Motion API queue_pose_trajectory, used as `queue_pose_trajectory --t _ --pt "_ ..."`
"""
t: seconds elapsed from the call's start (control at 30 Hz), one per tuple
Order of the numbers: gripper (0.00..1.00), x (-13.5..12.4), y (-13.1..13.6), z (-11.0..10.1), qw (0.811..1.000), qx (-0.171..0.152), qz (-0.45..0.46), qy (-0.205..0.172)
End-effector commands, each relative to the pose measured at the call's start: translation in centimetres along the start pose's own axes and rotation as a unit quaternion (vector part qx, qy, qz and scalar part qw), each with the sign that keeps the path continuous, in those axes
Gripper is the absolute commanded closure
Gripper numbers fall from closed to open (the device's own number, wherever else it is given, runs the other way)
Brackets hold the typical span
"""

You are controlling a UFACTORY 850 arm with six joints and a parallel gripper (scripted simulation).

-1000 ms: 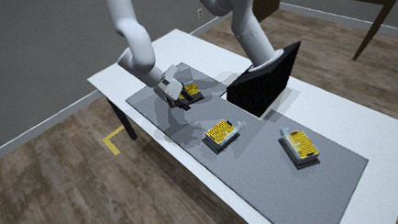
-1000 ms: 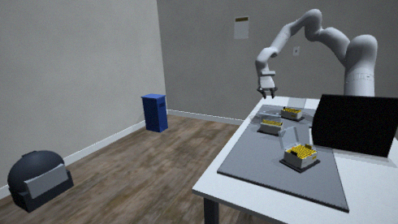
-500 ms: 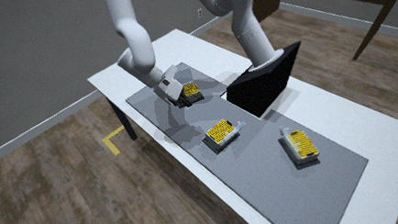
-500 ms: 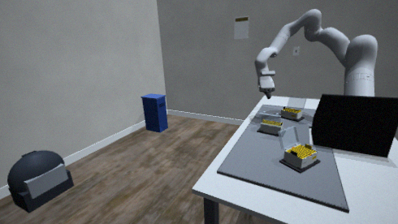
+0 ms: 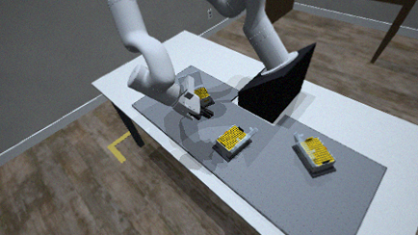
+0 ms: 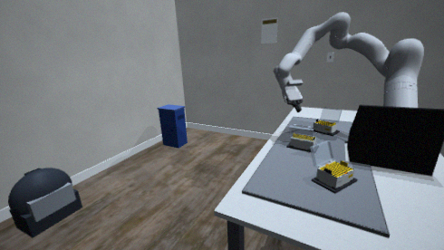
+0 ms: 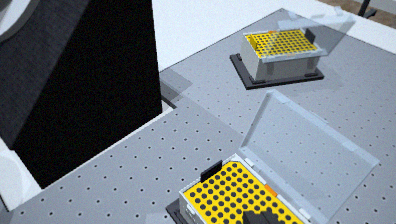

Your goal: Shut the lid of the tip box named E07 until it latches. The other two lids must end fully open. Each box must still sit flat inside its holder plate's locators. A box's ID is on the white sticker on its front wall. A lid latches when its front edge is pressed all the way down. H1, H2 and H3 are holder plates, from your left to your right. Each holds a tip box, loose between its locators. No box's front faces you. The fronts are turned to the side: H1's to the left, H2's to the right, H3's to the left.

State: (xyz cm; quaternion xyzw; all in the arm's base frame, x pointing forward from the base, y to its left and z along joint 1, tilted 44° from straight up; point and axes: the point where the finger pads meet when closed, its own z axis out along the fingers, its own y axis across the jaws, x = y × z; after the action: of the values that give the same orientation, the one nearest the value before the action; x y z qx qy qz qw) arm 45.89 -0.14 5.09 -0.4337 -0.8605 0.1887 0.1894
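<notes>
Three tip boxes with yellow racks sit on holder plates on the grey mat: the left one (image 5: 204,95), the middle one (image 5: 232,139) and the right one (image 5: 315,153). My gripper (image 5: 207,114) is shut and empty, and it hovers in the air, pointing towards the middle box. In the wrist view the fingertips (image 7: 260,217) show at the bottom edge over that box (image 7: 235,195). Its clear lid (image 7: 305,150) stands open beyond the rack. The left box (image 7: 280,52) lies farther off with its clear lid raised. No sticker can be read in these views.
A tall black block (image 5: 276,88) stands on the table behind the mat, close to the left and middle boxes, beside the arm's base. The table's near edge runs just past the mat. A blue bin (image 6: 172,125) stands on the floor.
</notes>
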Motion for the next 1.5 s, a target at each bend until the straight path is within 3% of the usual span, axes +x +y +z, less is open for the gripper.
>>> queue_pose_trajectory --t 0.0,0.37,0.67,0.93,1.0,1.23,1.47 --pt "1.00 1.1 1.7 0.9 1.000 0.003 -0.003 0.000" --pt "1.00 4.0 5.7 3.2 1.000 0.003 -0.003 0.001" --pt "1.00 4.3 6.0 3.4 1.000 0.003 -0.003 0.001" --pt "1.00 6.7 8.0 5.9 0.991 0.053 -0.125 -0.015" --pt "1.00 6.7 8.0 5.9 0.991 0.053 -0.125 -0.015" --pt "1.00 8.9 9.7 8.0 0.968 0.097 -0.230 -0.029" --pt "1.00 11.1 11.4 10.2 0.932 0.139 -0.332 -0.042"
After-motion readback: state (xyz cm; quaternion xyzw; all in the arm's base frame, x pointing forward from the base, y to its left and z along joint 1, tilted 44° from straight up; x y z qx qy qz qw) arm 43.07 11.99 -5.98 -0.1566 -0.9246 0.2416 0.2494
